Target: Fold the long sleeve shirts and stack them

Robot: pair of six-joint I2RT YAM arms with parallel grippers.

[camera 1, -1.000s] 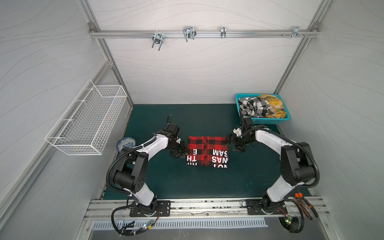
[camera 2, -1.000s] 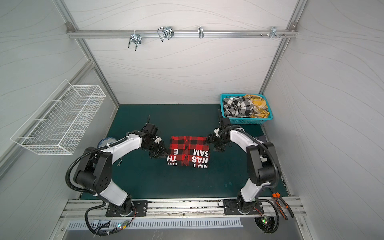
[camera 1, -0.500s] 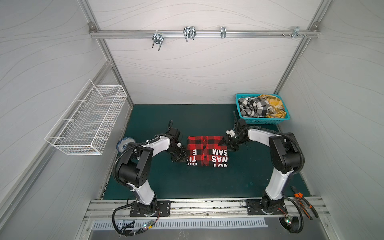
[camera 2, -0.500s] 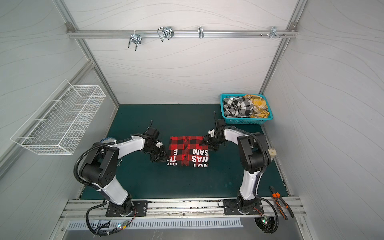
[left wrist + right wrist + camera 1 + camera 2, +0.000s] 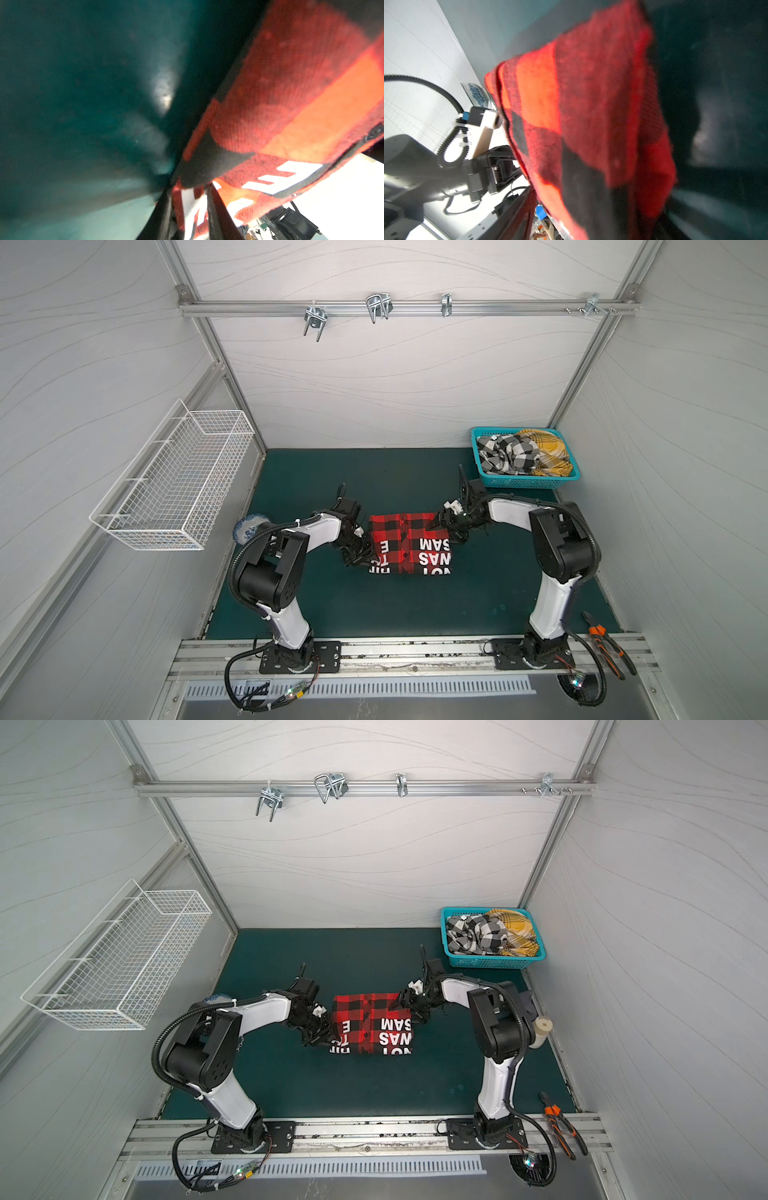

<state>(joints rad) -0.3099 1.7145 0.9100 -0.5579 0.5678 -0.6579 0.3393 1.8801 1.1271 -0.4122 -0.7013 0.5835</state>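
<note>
Folded red-and-black shirt [image 5: 409,543], central; black-and-white shirt [image 5: 505,454], yellow shirt [image 5: 548,448] crumpled in basket [image 5: 525,482].

The left arm [image 5: 316,531] and right arm [image 5: 509,510] reach low toward the middle. The left gripper [image 5: 362,559] pinches the red shirt [image 5: 409,545] at its edge. The right gripper [image 5: 446,527] has jaws whose spacing is unclear.

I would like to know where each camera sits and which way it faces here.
Top views: high over the front rail, looking down on the green mat; the left arm and right arm show whole, flanking the red-and-black shirt.
Left wrist: low over the mat, facing the shirt's edge; the left gripper and its dark fingers show.
Right wrist: low, facing across the shirt toward the left arm; its own fingers are unclear.
Shared: every view shows the shirt.
</note>
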